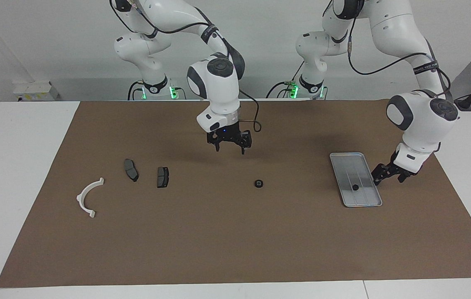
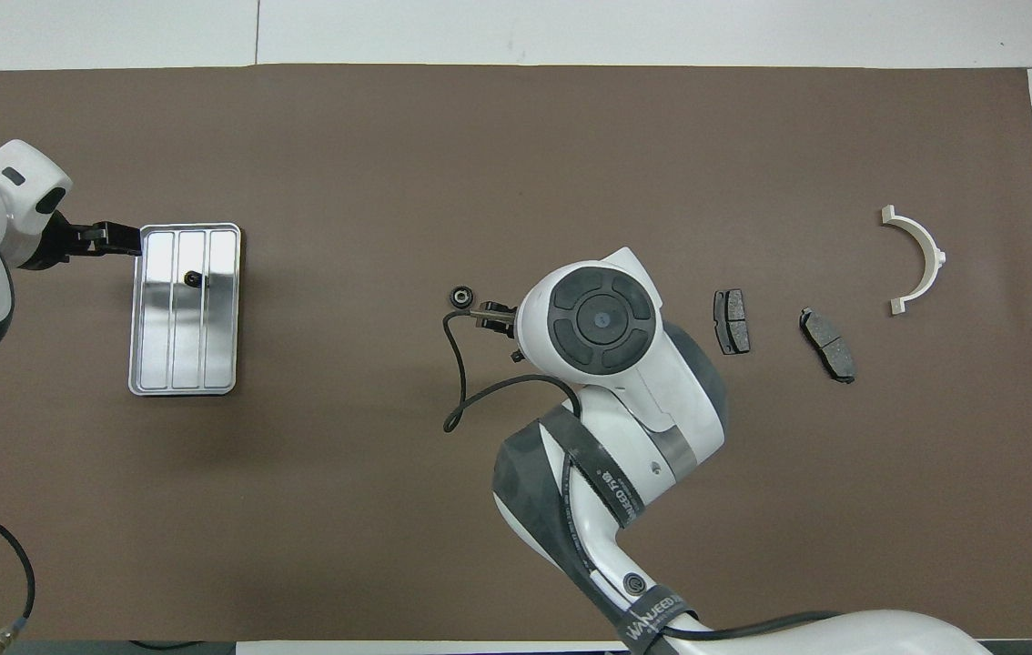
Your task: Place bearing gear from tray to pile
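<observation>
The left gripper (image 1: 388, 176) hangs low just beside the tray (image 1: 368, 200), at the tray's long edge toward the left arm's end of the table; its fingers look spread apart and hold nothing, though from this distance the gap is hard to read. In the overhead view its tips (image 2: 111, 238) sit right at the tray rim (image 2: 138, 309). The bearing gear (image 1: 355, 187), a small dark round part, lies inside the tray on the ridged floor, just beside that gripper and not touched by it; from above it shows in the middle lane (image 2: 193, 279).

The right gripper (image 1: 230, 145) hovers over bare brown mat near the middle of the table, fingers pointing down and apart, empty. A second small dark ring-shaped part (image 1: 258, 183) rests on the mat close to it, between the tray and the pile.

The pile lies toward the right arm's end: two dark grey plates (image 1: 163, 177) (image 1: 131, 170) side by side but apart, and the white half-ring bracket (image 1: 89, 197) outermost of the three.

A strap on the right arm (image 2: 639, 605) carries lettering, too partial to read surely.
</observation>
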{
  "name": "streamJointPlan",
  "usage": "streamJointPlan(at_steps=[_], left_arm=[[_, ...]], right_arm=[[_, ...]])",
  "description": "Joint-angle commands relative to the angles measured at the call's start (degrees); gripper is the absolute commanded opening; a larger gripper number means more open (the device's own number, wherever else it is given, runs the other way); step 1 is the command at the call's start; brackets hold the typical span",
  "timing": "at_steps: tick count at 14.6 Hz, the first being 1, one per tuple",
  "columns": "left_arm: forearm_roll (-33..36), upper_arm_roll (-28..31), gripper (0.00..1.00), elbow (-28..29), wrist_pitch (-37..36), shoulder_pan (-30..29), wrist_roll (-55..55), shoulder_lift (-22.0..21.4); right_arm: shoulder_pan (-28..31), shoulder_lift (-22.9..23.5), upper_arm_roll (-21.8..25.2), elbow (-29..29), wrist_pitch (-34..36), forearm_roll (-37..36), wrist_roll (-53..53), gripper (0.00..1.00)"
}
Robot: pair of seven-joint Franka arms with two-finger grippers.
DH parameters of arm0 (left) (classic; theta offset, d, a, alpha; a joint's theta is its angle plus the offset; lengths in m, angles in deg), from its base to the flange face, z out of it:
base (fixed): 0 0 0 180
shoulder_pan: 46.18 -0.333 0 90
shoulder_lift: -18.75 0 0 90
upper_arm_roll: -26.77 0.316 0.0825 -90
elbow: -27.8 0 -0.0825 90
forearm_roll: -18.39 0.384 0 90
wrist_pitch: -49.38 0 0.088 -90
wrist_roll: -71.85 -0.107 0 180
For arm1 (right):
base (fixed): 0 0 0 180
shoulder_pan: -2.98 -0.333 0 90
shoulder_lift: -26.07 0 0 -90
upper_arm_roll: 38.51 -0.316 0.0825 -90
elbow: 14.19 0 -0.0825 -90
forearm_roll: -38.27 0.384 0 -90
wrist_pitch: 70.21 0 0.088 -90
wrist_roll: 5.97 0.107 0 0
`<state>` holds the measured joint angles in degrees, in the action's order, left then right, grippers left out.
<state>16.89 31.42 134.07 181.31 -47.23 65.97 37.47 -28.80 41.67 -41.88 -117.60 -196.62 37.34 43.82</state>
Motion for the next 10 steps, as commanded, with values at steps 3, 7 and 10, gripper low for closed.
streamJointPlan(at_steps=[3,7,10], left_arm=[[-1.0,0.4,1.00,1.5,2.4,3.9,1.8,0.6],[-1.0,0.4,1.00,3.6,3.4,6.6,4.0,0.4],[-1.0,0.4,1.00,5.8,3.6,6.8,3.9,-0.2]], right_arm=[[-2.8,7.4,0.4,9.3,2.9,-1.3,4.3,1.00],[-5.8,16.0,0.4,18.5,6.1,-5.4,12.0,1.00],[-5.8,19.3,0.4,21.5,6.9,-5.7,14.6,1.00]])
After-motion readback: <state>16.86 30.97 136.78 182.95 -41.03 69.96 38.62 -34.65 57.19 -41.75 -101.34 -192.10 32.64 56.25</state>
